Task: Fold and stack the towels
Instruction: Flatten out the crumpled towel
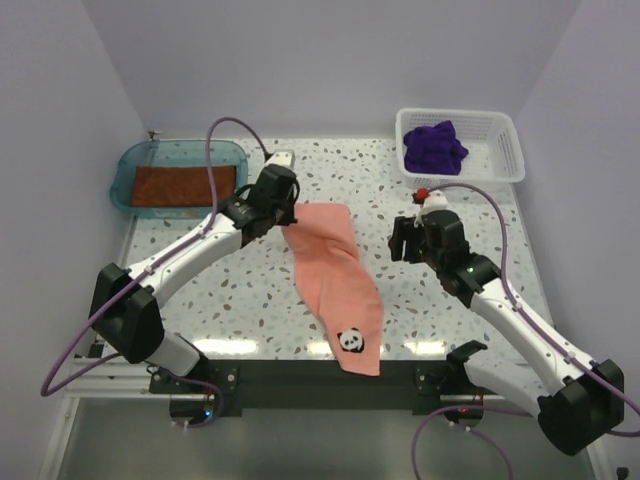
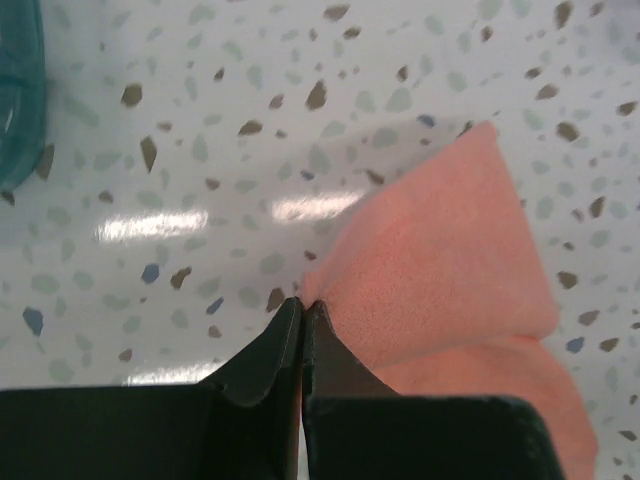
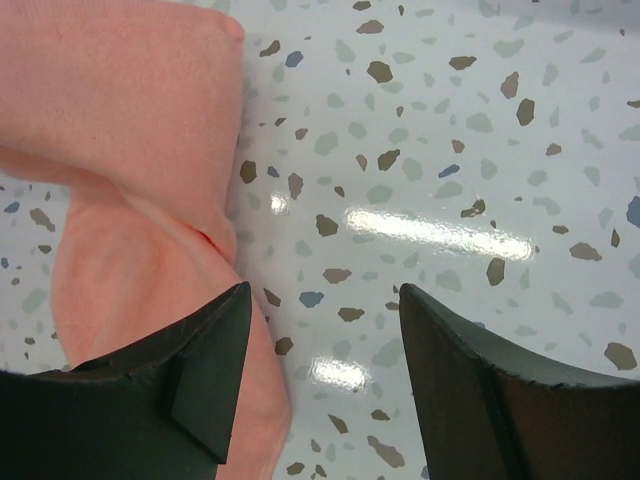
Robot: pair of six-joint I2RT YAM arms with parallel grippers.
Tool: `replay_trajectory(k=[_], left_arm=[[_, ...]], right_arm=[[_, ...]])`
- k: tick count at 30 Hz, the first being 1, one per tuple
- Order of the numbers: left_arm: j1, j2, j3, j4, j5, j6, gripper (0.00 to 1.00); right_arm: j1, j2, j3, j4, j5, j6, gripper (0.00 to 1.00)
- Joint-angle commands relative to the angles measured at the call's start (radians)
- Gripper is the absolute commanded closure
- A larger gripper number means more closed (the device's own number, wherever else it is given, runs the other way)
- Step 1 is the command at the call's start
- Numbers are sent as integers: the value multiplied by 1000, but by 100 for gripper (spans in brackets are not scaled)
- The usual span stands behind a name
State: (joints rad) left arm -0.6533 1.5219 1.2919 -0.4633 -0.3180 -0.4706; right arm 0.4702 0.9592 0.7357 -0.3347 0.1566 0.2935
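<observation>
A salmon pink towel (image 1: 335, 275) lies stretched down the middle of the table, with a panda patch near its front end. My left gripper (image 1: 287, 212) is shut on the pink towel's (image 2: 450, 260) far left corner, its fingertips (image 2: 285, 325) pinching the cloth. Beside the towel's right edge my right gripper (image 1: 408, 243) hangs open over bare table. In the right wrist view the pink towel (image 3: 140, 170) lies under the left finger (image 3: 215, 350), not gripped. A rust brown towel (image 1: 185, 186) lies flat in the teal tray (image 1: 129, 164). A purple towel (image 1: 435, 148) sits crumpled in the white basket (image 1: 508, 150).
The teal tray stands at the back left, and its edge (image 2: 20, 100) shows in the left wrist view. The white mesh basket stands at the back right. Walls close in the table on three sides. The towel's front end hangs over the table's near edge.
</observation>
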Motion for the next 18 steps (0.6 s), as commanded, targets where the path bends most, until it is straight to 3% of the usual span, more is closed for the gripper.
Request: replay_trajectory(k=[1, 9, 18], left_arm=[[23, -34, -175, -51, 33, -71, 100], [41, -169, -512, 24, 42, -152, 100], [67, -167, -592, 74, 25, -146, 100]], right_arm=[[-1, 32, 71, 5, -44, -66, 36], [5, 295, 197, 48, -268, -191, 38], [103, 729, 529, 27, -376, -379, 42]])
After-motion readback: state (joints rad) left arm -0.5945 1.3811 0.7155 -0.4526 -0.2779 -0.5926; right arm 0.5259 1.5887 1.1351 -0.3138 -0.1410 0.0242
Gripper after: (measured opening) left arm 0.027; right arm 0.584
